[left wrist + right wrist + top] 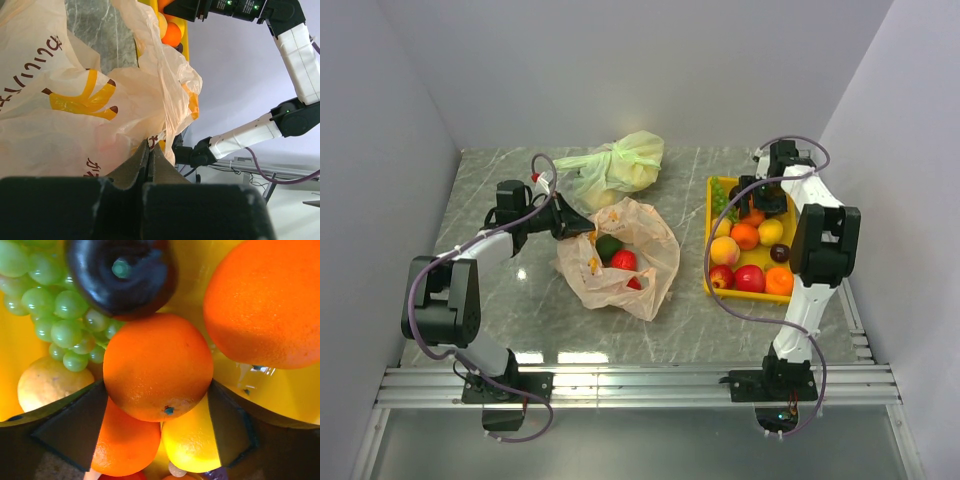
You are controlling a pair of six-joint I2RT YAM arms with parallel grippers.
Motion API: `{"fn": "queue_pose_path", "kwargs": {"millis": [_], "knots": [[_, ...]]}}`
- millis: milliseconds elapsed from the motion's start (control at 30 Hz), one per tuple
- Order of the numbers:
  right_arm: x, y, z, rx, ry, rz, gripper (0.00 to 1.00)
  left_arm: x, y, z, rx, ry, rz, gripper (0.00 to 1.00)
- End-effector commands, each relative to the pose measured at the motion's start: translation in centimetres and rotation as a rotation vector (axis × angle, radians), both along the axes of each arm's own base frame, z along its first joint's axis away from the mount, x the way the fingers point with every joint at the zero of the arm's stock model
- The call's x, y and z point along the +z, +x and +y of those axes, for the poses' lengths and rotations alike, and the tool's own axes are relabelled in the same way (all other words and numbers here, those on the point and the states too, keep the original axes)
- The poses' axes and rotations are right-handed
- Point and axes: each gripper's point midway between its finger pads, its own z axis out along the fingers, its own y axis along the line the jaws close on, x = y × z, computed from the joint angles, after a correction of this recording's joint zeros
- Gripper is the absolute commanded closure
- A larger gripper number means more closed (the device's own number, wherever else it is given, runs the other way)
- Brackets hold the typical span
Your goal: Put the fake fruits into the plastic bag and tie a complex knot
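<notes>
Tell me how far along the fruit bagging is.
Done: a green piece and red fruit lie in the plastic bag. In hand: the left gripper pinches the bag's edge, and the right gripper is closing its jaws on an orange. Left: the yellow tray holds many fruits, and the open bag is not tied yet.

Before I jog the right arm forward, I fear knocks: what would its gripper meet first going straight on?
The orange, framed between the fingers of the right gripper in the yellow tray; whether they already touch it is unclear.
</notes>
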Motion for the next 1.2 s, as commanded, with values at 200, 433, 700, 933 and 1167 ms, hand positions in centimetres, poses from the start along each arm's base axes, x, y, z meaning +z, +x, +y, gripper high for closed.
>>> {"fn": "queue_pose_path", "kwargs": {"millis": [200, 433, 700, 933, 1167], "knots": [[8.8, 0.3, -0.3, 0.047, -0.051, -0.191, 0.37, 1.6, 0.8, 0.0, -0.02, 0.006, -0.073, 1.0], [15.5, -2.7, 5.2, 0.237, 0.047, -0.269, 0.44, 1.8, 0.7, -0.1, -0.022, -0.003, -0.07, 0.99], [16.3, -11.7, 22.6, 0.667, 0.314, -0.24, 0.51, 2.6, 0.7, -0.3, -0.022, -0.049, -0.064, 0.99], [13.3, -14.8, 33.3, 0.831, 0.309, -0.176, 0.62, 3.0, 0.6, -0.4, -0.032, -0.074, -0.056, 0.99], [11.1, -15.5, 39.2, 0.856, 0.297, -0.145, 0.37, 3.6, 1.0, 0.1, -0.014, -0.121, -0.047, 0.99]]}}
